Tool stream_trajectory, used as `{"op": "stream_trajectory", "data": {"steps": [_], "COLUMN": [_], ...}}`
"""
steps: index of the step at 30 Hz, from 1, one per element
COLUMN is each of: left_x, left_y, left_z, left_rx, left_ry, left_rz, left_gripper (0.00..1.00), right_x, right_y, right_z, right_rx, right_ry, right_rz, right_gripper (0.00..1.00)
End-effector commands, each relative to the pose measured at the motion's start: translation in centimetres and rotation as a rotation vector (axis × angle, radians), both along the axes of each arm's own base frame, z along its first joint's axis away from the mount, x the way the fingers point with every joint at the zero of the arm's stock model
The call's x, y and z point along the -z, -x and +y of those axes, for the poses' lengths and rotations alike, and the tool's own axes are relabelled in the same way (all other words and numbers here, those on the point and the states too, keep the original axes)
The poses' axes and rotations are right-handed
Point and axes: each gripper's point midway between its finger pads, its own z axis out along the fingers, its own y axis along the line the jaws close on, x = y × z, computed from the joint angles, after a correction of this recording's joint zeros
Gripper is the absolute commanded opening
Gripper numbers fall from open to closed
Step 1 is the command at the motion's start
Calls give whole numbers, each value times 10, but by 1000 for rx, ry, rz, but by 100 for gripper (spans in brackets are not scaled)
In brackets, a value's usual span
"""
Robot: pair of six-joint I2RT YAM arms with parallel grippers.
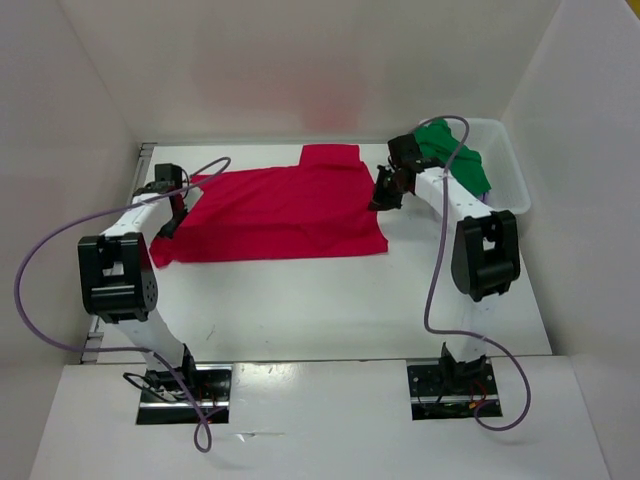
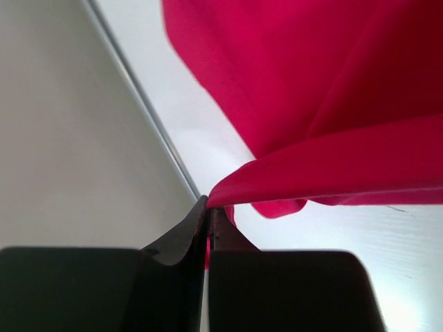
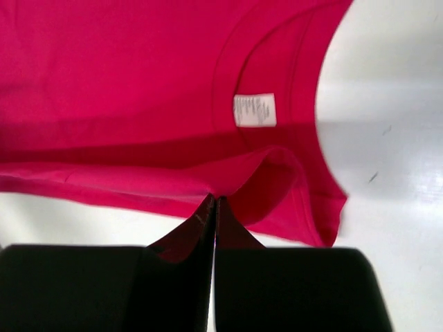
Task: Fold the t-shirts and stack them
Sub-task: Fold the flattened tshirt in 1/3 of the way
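Since both claws are clamped shut on cloth, we have the red t-shirt (image 1: 275,215) pinched at two ends. The left gripper (image 2: 209,207) bites the shirt's left edge, and the right gripper (image 3: 213,200) holds a fold beside the collar and label. The shirt lies spread across the far half of the table (image 1: 330,310). The green t-shirt (image 1: 455,155) sits in the basket (image 1: 512,180) on the right. We judge the cloth light, limp and not fragile. We expect sag between the grips, so grip edges or corners and keep tension even.
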Motion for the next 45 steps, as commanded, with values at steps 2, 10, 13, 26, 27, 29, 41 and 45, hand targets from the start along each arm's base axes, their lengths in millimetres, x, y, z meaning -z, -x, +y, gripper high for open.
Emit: {"op": "stream_trajectory", "data": {"steps": [2,10,13,26,27,29,41,45], "left_x": [9,-19,-23,7,8,14,28,33], "left_y": [-3,28,78,172,169,158,92,78], "left_z": [5,15,23,3,3,5,17,19], "left_rx": [-12,-28,1,-1,1,2,-62,-62], "left_ry": [-3,-8,-91,-40,-34,-33,-35,-35], "left_rz": [25,64,173,375,360,364,286,283], "left_gripper": [0,0,0,0,0,0,1,2], "right_x": [4,1,11,9,11,10,15,26], "right_y": [-24,25,91,171,164,155,45,22], "right_z": [-10,-25,-25,-13,-11,-6,17,7], "right_rx": [-35,-46,-53,-86,-86,-91,-96,-65], "right_ry": [25,55,57,6,1,-9,25,38], "right_rz": [-29,71,194,261,243,237,111,117], "right_gripper": [0,0,0,0,0,0,0,0]}}
